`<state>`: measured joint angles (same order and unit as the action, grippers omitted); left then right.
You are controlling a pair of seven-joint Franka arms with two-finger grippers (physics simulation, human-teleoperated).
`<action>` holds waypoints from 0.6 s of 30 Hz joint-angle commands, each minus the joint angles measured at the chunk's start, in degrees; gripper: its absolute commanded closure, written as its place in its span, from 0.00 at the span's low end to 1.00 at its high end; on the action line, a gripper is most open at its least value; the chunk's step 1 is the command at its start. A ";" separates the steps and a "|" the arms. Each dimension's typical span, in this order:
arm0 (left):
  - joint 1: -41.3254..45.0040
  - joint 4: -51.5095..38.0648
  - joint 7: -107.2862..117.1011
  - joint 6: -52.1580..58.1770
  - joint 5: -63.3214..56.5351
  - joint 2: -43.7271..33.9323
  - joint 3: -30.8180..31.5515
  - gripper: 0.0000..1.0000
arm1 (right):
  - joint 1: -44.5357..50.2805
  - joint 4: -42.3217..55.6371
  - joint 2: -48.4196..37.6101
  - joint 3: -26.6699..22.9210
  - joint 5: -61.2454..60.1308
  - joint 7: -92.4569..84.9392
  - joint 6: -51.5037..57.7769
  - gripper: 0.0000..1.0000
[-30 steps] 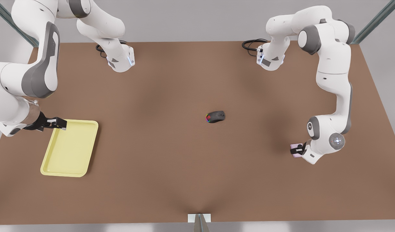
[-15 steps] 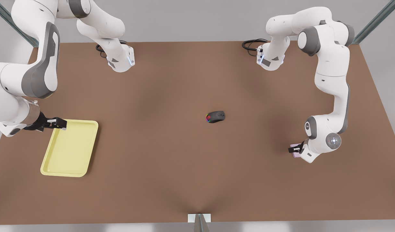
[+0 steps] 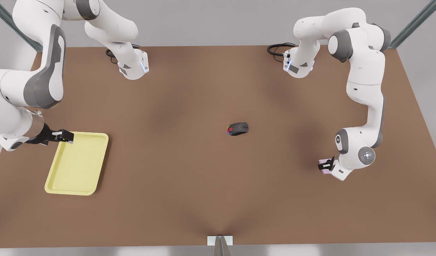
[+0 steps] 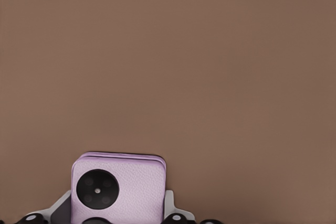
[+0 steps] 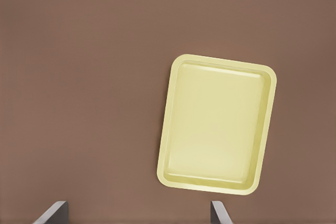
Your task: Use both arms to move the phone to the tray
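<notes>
We are recording the left gripper [image 3: 326, 166] at the worktop's [image 3: 189, 170] four o'clock sector in the front view, grasping the phone [image 3: 323, 166]; in the left wrist view the pale-pink phone [image 4: 119, 188] is sitting between the fingers [image 4: 169, 206]. We are noting the right gripper [image 3: 63, 136] hanging at nine o'clock over the far end of the tray [image 3: 77, 170], its fingers [image 5: 52, 212] spread wide apart and grasping nothing. A black mouse [image 3: 238, 128] is lying near the centre.
</notes>
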<state>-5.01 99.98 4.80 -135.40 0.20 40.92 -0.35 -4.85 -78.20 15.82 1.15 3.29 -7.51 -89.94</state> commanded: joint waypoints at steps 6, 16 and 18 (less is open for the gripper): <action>0.00 -0.05 6.71 -0.39 -0.11 0.22 0.00 0.17 | 0.02 0.07 0.09 0.00 -0.04 -0.22 0.03 0.00; 0.27 0.04 6.63 0.57 -0.20 -1.19 0.09 0.21 | -0.07 0.07 0.09 0.00 -0.04 -0.31 0.11 0.00; 0.70 0.13 7.24 0.93 -0.11 -1.98 0.27 0.21 | -0.07 0.07 0.17 0.00 -0.04 -0.31 0.03 0.00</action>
<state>-4.15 100.13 9.38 -135.19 -0.16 39.01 -0.12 -4.92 -78.16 16.05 1.15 3.29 -7.68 -89.92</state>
